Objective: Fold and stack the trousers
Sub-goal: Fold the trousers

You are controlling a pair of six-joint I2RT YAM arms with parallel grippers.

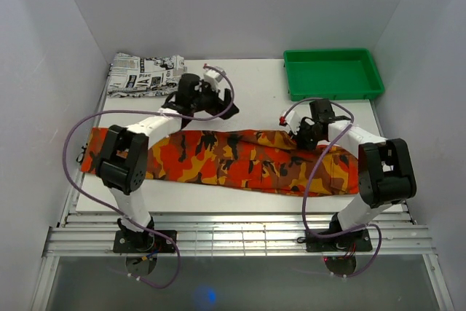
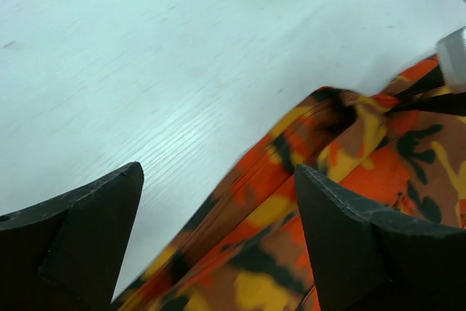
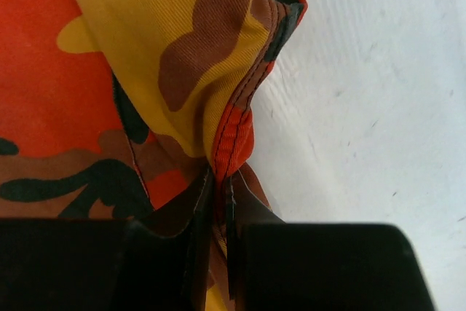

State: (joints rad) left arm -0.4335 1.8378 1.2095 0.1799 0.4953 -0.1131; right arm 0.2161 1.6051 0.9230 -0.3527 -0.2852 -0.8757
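Observation:
The trousers [image 1: 233, 159], in orange, red, yellow and black camouflage print, lie as one long band across the table from left to right. My left gripper [image 1: 220, 101] hovers over their far edge near the middle, open with nothing between its fingers. In the left wrist view it [image 2: 218, 172] stands wide apart above the cloth's [image 2: 364, 136] edge and the white table. My right gripper [image 1: 302, 136] is at the far edge further right, shut on the trousers. The right wrist view shows it [image 3: 218, 180] pinching a stitched orange seam of the trousers [image 3: 167, 41], which bunch up from the pinch.
A green tray [image 1: 331, 54] stands at the back right of the white table [image 1: 255, 85]. A folded black-and-white newspaper-print garment [image 1: 145, 74] lies at the back left. White walls close in on both sides and behind.

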